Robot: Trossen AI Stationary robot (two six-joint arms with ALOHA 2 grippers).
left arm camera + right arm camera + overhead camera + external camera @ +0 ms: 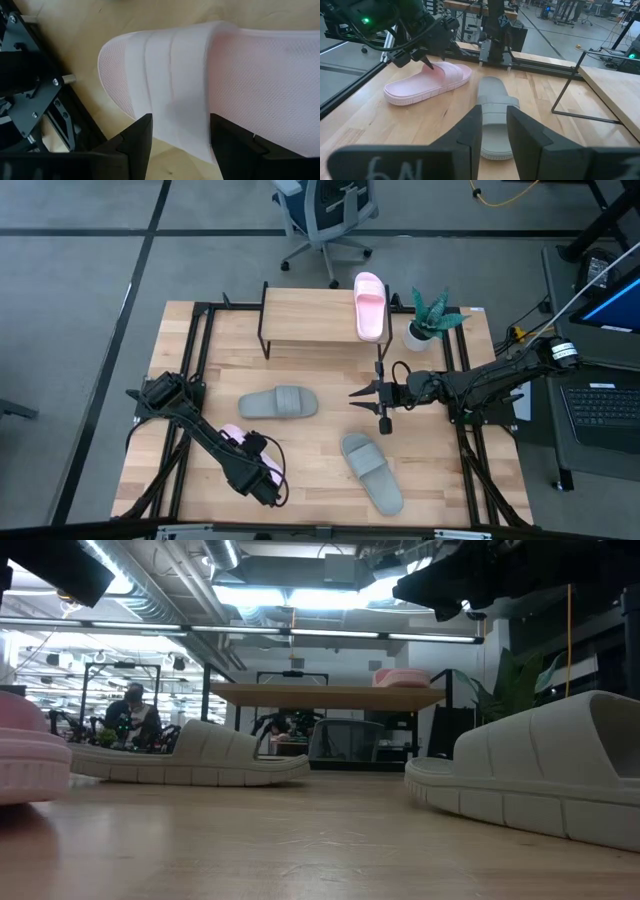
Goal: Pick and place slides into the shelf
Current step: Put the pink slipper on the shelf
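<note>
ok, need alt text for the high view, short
From above: one pink slide lies on the shelf, two grey-green slides lie on the table. The left tool straddles a second pink slide; the right tool hovers mid-table.

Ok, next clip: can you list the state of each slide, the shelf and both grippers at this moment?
Pink slide on shelf: lying on the top board, right end.
Pink slide on table: flat on the table, under the left gripper.
Grey-green slide, centre: flat on the table, untouched.
Grey-green slide, front: flat on the table, untouched.
Shelf: upright, one slide on it.
Left gripper: open, fingers straddling the pink slide's strap.
Right gripper: part open, empty, above the table.
</note>
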